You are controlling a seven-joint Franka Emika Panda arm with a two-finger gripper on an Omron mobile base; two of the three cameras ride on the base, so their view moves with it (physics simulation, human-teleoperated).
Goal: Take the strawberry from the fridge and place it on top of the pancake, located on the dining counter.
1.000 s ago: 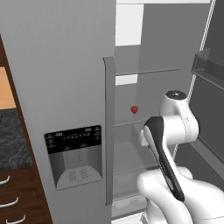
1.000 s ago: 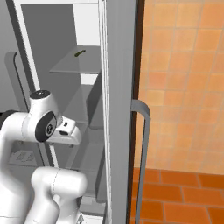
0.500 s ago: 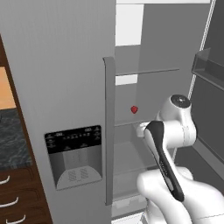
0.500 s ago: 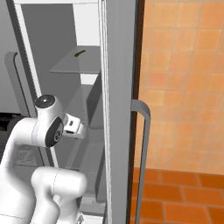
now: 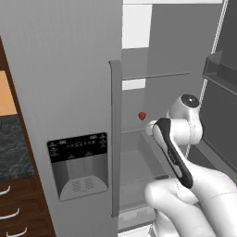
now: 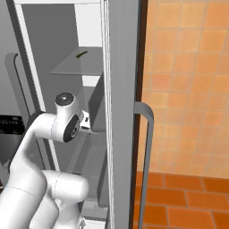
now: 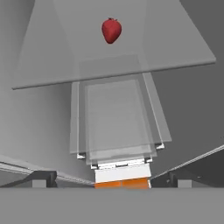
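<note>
Down low in the hand view, two dark fingertips (image 7: 43, 178), wide apart, nothing between them. Gripper (image 7: 112, 180) open and empty, well short of the fruit.

Past the tips, clear drawers stacked below a see-through shelf (image 7: 175, 48) inside the fridge (image 5: 69, 92). On that shelf, farther back, the strawberry (image 7: 111, 30): small, bright red, longer than wide, fat end toward the top of the hand view, pointy end toward the bottom. Alone on the shelf, touching nothing else.

From the left base view, same little red strawberry (image 5: 142, 115) sitting on the middle shelf, just beyond the white arm (image 5: 178, 139).

On the shut grey door, a black dispenser panel (image 5: 77, 147) with tiny pale marks, too small to read.

Farther off, orange tiled wall (image 6: 188, 80) and floor, and dark wood drawers (image 5: 18, 208) beside the fridge.
</note>
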